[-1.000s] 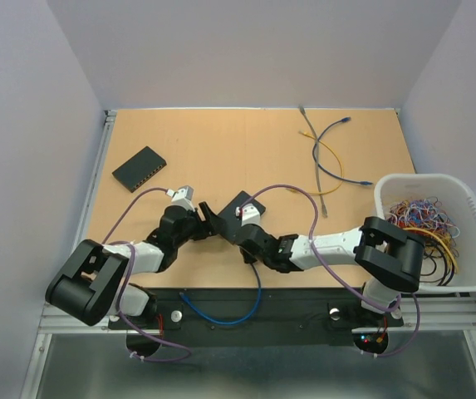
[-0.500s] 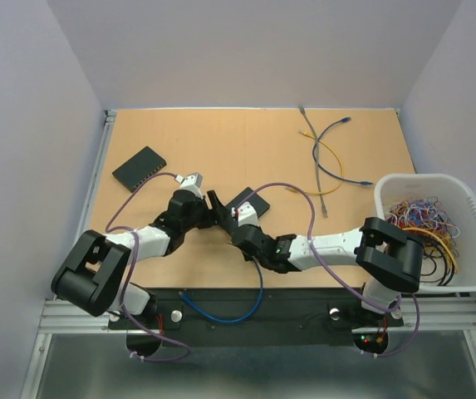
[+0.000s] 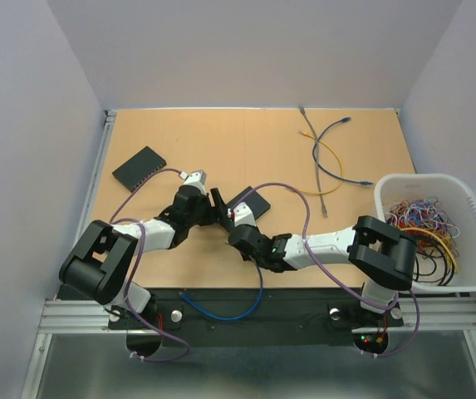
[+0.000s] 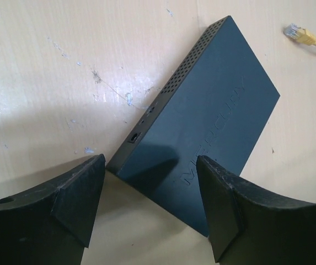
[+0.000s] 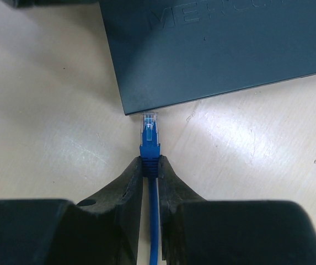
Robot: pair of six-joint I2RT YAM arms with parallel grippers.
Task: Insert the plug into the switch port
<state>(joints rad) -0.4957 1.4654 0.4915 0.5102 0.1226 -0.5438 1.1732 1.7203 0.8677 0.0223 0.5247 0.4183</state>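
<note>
Since a second ago, the left arm has been stretching further out over the tabletop (image 3: 246, 141), bringing its pincer (image 4: 149, 165) up to the switch (image 4: 213, 127), while the right arm has been edging left.

At far left we are seeing a second flat dark box (image 3: 139, 168) lying well apart from the work. The left arm is reaching forward low and bent at the elbow. Its pincer is standing wide apart, with blunt matte black fingers (image 4: 78, 199) flanking the switch's near corner and gripping nothing.

The switch is lying flat on the pale, scuffed wood. It is a smooth dark slab with embossed lettering on top, a perforated side and a small round socket.

The right arm is folding in low from the right. Its pincer (image 5: 150, 163) is clamped on the blue boot of the plug (image 5: 149, 130). The plug's clear, ridged tip is pointing at the switch's edge near a corner, and we cannot tell whether it is touching. The blue cable (image 5: 153, 221) is trailing back between the fingers.

Further right, thin loose cables (image 3: 316, 166) are lying on the tabletop, and a white slotted basket (image 3: 424, 180) is holding a tangle of coloured wires.
</note>
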